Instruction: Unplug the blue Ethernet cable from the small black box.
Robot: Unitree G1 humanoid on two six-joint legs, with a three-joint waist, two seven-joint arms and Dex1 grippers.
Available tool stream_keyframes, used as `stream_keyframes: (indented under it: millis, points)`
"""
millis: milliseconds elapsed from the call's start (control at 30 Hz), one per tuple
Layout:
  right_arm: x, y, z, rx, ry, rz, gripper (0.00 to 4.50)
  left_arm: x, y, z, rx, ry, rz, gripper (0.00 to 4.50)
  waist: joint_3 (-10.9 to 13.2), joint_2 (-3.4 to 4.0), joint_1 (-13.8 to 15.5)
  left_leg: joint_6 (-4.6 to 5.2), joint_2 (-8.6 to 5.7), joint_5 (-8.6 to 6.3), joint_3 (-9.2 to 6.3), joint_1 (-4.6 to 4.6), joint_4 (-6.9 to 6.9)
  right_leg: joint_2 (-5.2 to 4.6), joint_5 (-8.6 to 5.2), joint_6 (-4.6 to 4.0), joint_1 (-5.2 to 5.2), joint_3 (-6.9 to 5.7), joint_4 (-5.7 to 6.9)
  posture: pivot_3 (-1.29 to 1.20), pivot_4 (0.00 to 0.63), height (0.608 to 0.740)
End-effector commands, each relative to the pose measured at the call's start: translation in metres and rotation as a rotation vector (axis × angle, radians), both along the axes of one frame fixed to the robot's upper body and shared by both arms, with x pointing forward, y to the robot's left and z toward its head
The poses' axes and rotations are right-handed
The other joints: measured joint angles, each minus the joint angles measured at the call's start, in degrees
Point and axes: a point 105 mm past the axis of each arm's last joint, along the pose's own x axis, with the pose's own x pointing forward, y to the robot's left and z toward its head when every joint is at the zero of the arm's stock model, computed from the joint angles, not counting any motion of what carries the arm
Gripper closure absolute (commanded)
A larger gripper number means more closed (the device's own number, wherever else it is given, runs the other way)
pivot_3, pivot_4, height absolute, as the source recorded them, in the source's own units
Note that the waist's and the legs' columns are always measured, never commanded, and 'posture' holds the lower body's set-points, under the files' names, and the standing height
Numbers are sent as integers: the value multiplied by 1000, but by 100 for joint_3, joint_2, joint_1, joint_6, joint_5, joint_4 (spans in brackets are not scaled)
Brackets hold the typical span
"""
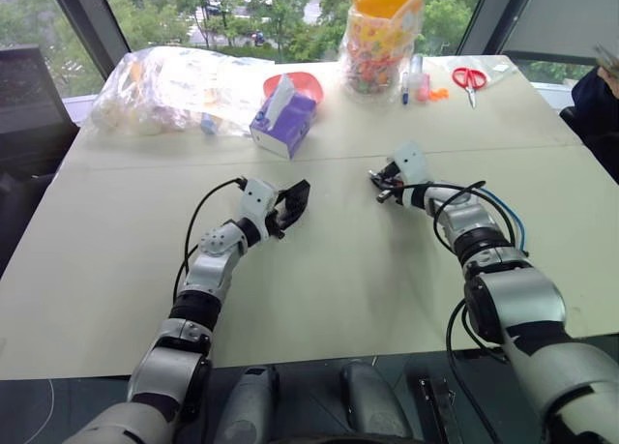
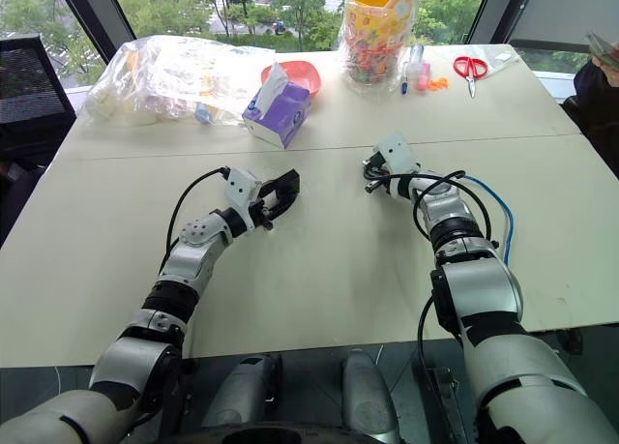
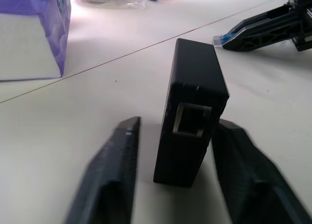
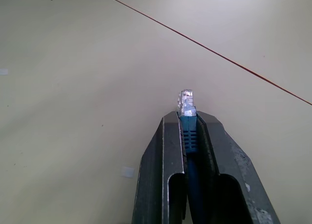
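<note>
- The cable (image 4: 189, 136) is already out of the box (image 3: 191, 114): my right gripper (image 4: 187, 131) is clenched on its blue boot, with the clear plug poking just past the fingertips into free air.
- In the head view the rest of the blue cord (image 2: 498, 212) loops back along my right forearm, over the right half of the desk (image 2: 319, 299) toward its right edge.
- The box stands upright on the desk near the middle, between the left gripper's (image 3: 173, 158) fingers (image 3: 114, 175), its empty port facing back at the wrist camera.
- Those left fingers are released: there is a clear gap on one side of the box; the other finger sits close, and I cannot tell if it touches.
- Relation that matters: plug and box are well apart, the plug lying off toward the right side of the desk from the box, the box's long axis running away from my left wrist (so nothing joins them now).
- My judgement: the unplugging itself is done; what remains is setting the cable down and backing the left arm off without tipping the box.
- The purple tissue box (image 3: 31, 33) sits toward the far edge, clear of both arms.
</note>
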Motion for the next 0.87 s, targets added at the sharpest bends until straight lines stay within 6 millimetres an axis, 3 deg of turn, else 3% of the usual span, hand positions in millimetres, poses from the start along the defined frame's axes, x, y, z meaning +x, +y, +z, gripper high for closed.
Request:
stream_keyframes:
  millis: [33,200,467,633,733,867]
  points:
    - [2,0,9,21,-24,-3,3306,-7,3,-24,18,89,11,29,-1,1,0,0,0,0,0,0,0,0,0,0,0,0,0,0,150,726]
    - [2,3,14,54,-14,26,819,-13,8,-22,8,87,8,0,-3,5,-32,0,0,0,0,0,-4,0,0,0,-1,0,-1,0,150,726]
    - [1,-2,51,103,-82,95,819,-27,30,2,-46,39,46,0,-2,7,-141,1,1,-1,0,-4,-14,-1,0,0,-12,1,0,0,150,726]
    - [-13,-1,88,185,-138,223,819,-42,57,26,-44,-17,123,0,2,11,-135,0,3,-1,0,-10,-15,0,0,0,-22,1,4,0,150,726]
    - [-35,1,94,210,-117,332,819,-56,68,34,-59,-3,145,0,2,11,-91,0,3,-2,-3,-11,-15,-1,0,0,-16,-1,0,0,150,726]
    - [-73,-3,79,168,1,470,819,-73,71,42,-50,-2,145,0,2,11,-6,3,-1,-5,-7,-15,-10,-7,-1,1,-9,-3,-12,0,150,726]
